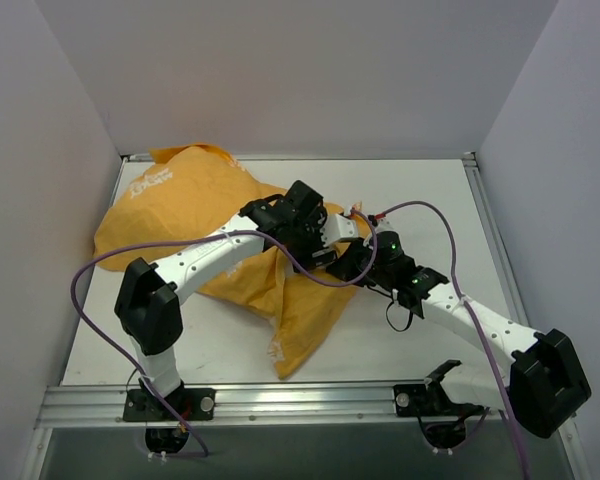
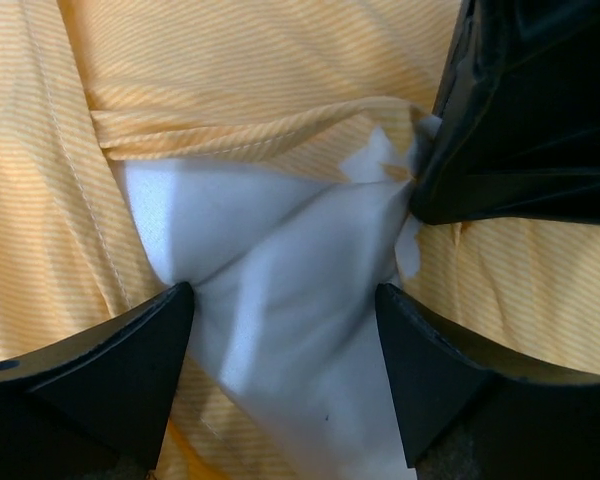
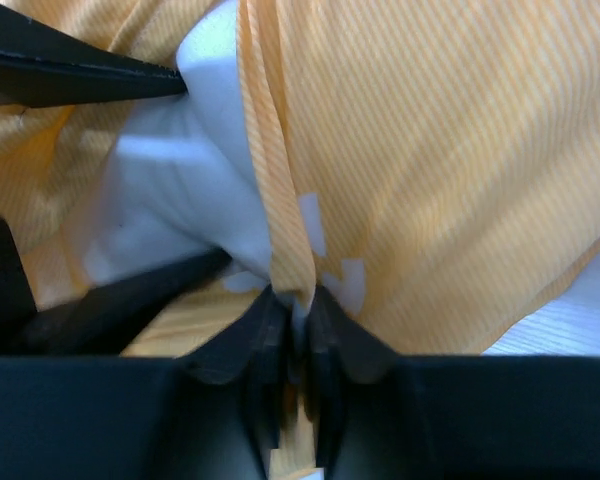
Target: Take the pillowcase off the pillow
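The pillowcase lies bunched from the tabletop's far-left corner toward its middle, with the white pillow bulging from its opening. Both arms reach inward and meet there. The left gripper is spread astride the pillow, while the right gripper is pressed together on the pillowcase hem.

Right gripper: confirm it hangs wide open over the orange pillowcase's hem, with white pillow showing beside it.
Not wide open. In the right wrist view the right gripper is shut, its fingers pinched on the hem of the orange pillowcase. The rest stands: white pillow shows beside it.
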